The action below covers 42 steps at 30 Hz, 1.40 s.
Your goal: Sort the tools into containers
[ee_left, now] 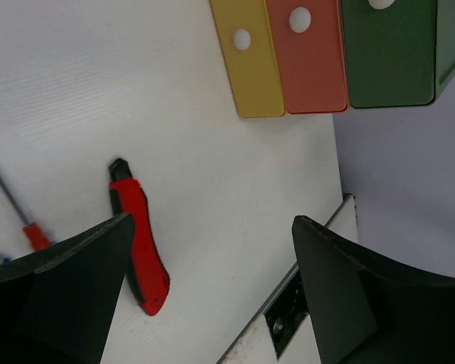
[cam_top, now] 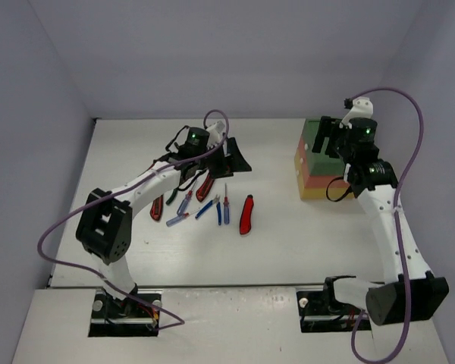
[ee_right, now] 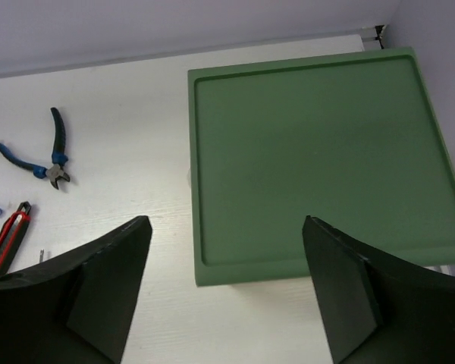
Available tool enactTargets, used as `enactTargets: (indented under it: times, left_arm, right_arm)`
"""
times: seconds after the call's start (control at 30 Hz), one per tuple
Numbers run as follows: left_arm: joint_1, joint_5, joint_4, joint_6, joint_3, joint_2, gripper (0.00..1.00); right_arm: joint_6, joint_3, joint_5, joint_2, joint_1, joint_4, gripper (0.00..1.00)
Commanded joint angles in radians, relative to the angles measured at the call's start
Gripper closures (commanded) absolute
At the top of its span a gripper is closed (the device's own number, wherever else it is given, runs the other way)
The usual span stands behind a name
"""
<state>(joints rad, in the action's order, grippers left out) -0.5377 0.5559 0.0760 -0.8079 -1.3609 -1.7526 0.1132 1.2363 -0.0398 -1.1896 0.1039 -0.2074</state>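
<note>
**Tools [cam_top: 206,189] bunched left of centre, every drawer shut**

From above: the pile lies on the table [cam_top: 136,250] with handles crossing, well apart from the drawer unit [cam_top: 312,173] at the far right. The left gripper [cam_top: 229,152] hangs just beyond the pile, and the right gripper [cam_top: 330,136] hangs over the unit.

Left wrist view: the jaws stand wide with nothing between them. A red utility knife [ee_left: 140,243] lies flat below and a red screwdriver [ee_left: 26,224] lies off to one side. Beyond them are the yellow drawer [ee_left: 246,61], red-orange drawer [ee_left: 307,57] and green drawer [ee_left: 387,53], all fronts flush. The risk, as I judge it, is that a tool lifted now has nowhere to go. A pinch into that crowded pile could also drag up two at once, or skid off the knife's flat body.

Right wrist view: the jaws are apart and empty, straddling the unit's green top rather than a drawer front. Blue-handled cutters [ee_right: 38,155] lie on the table to the left. The danger is that a tug at a drawer from up here may slide or tip the light-looking unit rather than open it.
</note>
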Motion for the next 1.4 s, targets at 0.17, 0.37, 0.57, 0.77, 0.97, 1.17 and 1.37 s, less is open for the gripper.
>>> enactTargets:
  times: [0.17,0.37,0.57,0.77,0.97,1.17,1.37]
  left_arm:
    - [-0.049,0.001,-0.151,-0.153,-0.152,-0.074,0.18]
    - [-0.062,-0.020,-0.153,-0.165,-0.148,-0.088,0.18]
    - [-0.072,-0.021,-0.153,-0.162,-0.127,-0.087,0.18]
    - [-0.076,-0.021,-0.153,-0.179,-0.127,-0.100,0.18]
    - [-0.076,-0.023,-0.135,-0.174,-0.136,-0.120,0.18]
    - [-0.083,-0.028,-0.146,-0.195,-0.161,-0.168,0.18]
    - [-0.100,-0.025,-0.153,-0.219,-0.231,-0.246,0.18]
  right_arm:
    - [0.007,0.090,0.147,-0.128,-0.018,0.067,0.41]
    - [0.025,0.080,0.129,-0.190,-0.018,0.068,0.63]
    - [0.031,0.084,0.099,-0.240,-0.007,0.068,0.69]
    - [0.038,0.086,0.058,-0.267,0.010,0.064,0.71]
    - [0.052,0.083,-0.036,-0.281,0.062,0.051,0.80]
    - [0.070,0.077,-0.117,-0.297,0.091,0.024,0.96]
    - [0.102,0.086,-0.096,-0.288,0.096,0.014,1.00]
